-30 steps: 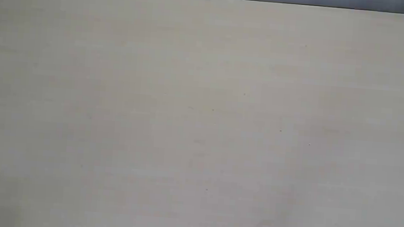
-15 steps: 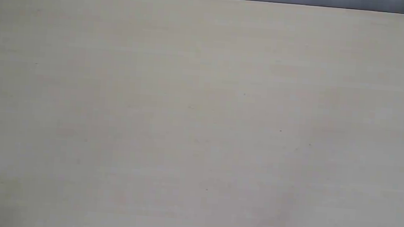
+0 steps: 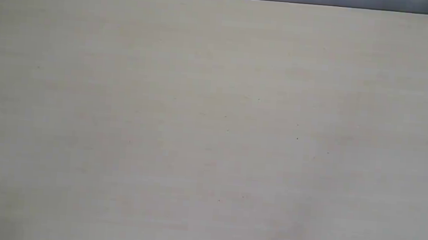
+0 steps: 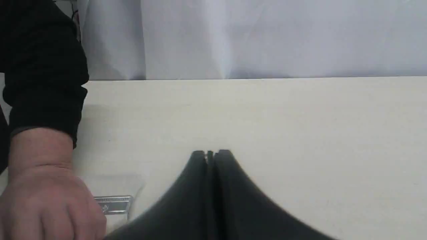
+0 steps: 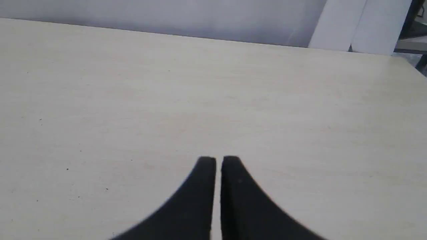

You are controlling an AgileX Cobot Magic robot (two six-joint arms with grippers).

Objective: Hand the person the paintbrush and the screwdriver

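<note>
One paintbrush (image 4: pixel 113 204) lies near left end effector (image 4: pixel 210 154).

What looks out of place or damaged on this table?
Nothing looks spilled or damaged. In the left wrist view, a person's hand covers part of the paintbrush near the shut left gripper; the screwdriver is not visible.

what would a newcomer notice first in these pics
The person's hand, dark-sleeved, in the left wrist view, covering most of the paintbrush; only its silver ferrule and pale bristles show. The left gripper beside it and the right gripper are shut and empty. The exterior view is nearly all table.
</note>
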